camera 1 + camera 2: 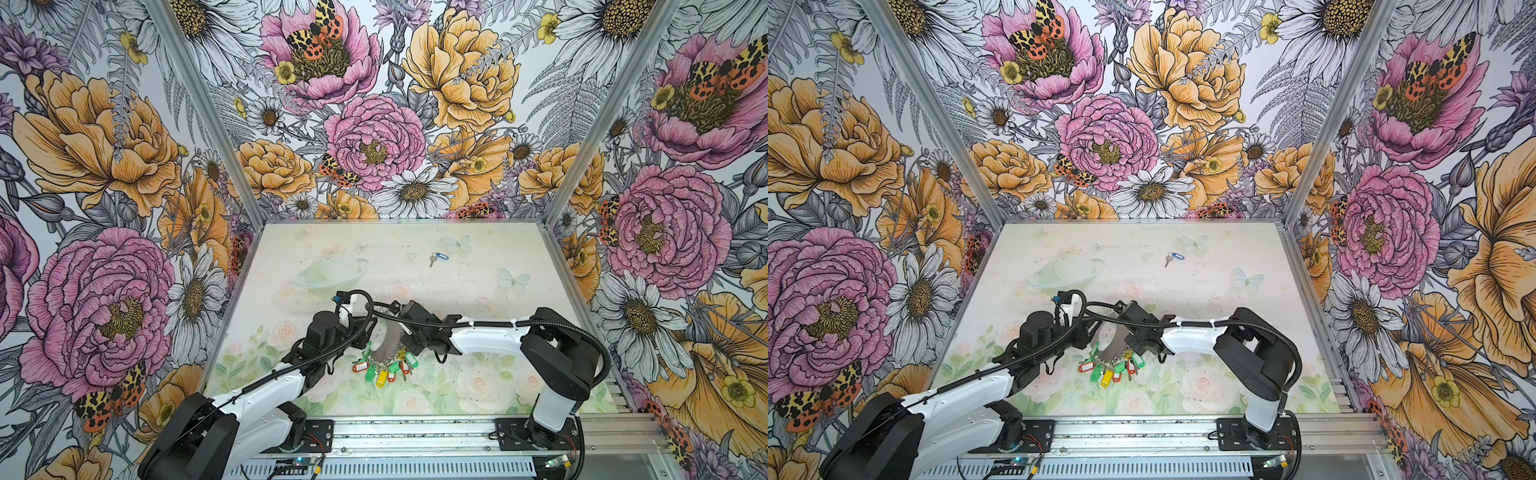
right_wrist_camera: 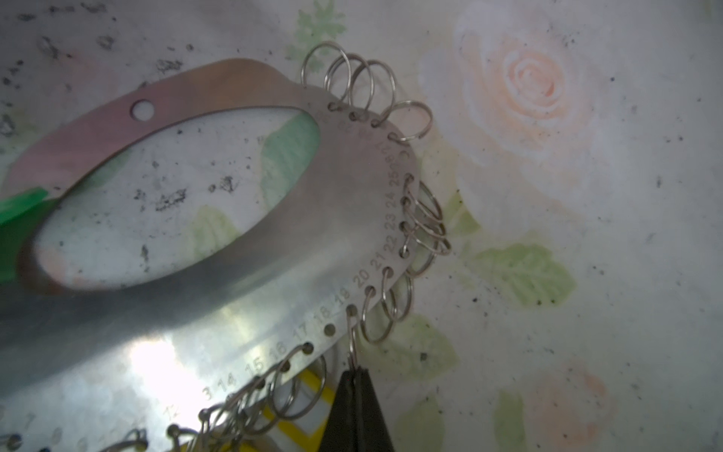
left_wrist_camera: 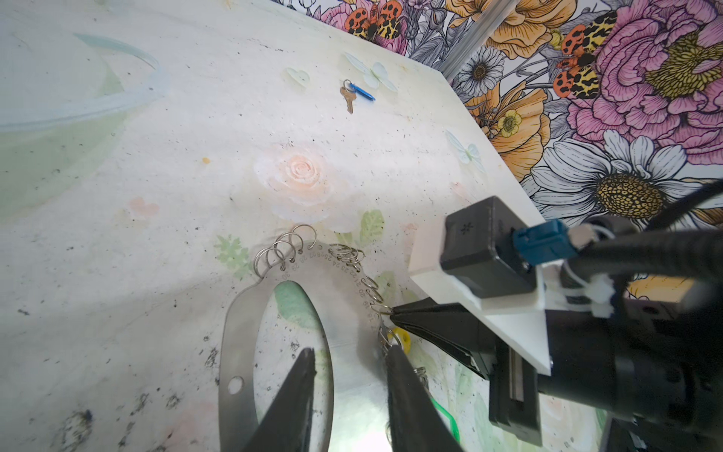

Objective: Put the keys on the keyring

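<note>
Leftmost first: our left gripper [image 3: 350, 348] sits on the left of the keyring [image 3: 348, 281] and isn't gripping it. The jaws are partway apart, both fingers clear of the keyring. We see the keyring lying flat on the table [image 1: 498, 257] between the two grippers in both top views. It has numbers stamped along the rim beside a row of small holes. Off its near edge are the tags [image 1: 382, 370], a bunch of green, red and yellow ones. Whether they touch the table or just dangle over it, we honestly can't tell.

On the right of the keyring, our right gripper [image 2: 355, 371] has its jaws squeezed together on one wire ring [image 2: 353, 344], the one in the hole by the number 19. The tips pinch that ring's outer end, just beside the rim, and as far as we can see they're clear of the plate itself.

Then the keys [image 1: 438, 257], so the silvery key plus its blue tag. They're well apart from the keyring, lying flat on the table beyond its far side and a bit to its right. Both grippers are well apart from them too.
</note>
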`<state>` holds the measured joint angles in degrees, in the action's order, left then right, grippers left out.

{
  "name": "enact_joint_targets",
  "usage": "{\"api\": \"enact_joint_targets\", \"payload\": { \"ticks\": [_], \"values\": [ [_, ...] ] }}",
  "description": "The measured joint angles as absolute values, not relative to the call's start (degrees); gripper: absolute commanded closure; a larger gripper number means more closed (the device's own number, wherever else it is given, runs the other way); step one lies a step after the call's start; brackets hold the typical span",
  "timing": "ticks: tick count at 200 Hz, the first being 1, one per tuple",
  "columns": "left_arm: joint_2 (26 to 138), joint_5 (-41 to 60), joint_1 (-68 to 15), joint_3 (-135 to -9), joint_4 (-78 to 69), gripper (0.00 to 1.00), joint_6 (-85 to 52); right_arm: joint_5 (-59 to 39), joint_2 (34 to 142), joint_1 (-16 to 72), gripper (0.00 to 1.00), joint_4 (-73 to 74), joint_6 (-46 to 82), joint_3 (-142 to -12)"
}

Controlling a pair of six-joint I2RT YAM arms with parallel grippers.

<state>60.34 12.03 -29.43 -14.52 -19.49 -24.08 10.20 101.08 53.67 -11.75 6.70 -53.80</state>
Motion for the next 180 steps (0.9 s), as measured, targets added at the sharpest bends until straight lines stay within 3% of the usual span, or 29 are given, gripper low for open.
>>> {"api": "enact_joint_targets", "payload": {
  "ticks": [109,180],
  "values": [
    [60.36,12.45,-29.06,-14.52,-19.49,0.67,-24.08,8.73,101.03,53.67,0.82,-9.96,4.58,-52.86],
    [60.36,12.49,-28.99,-14.52,-19.49,0.67,-24.08,9.50,101.06,53.67,0.87,-8.93,4.14,-53.10]
  ]
}}
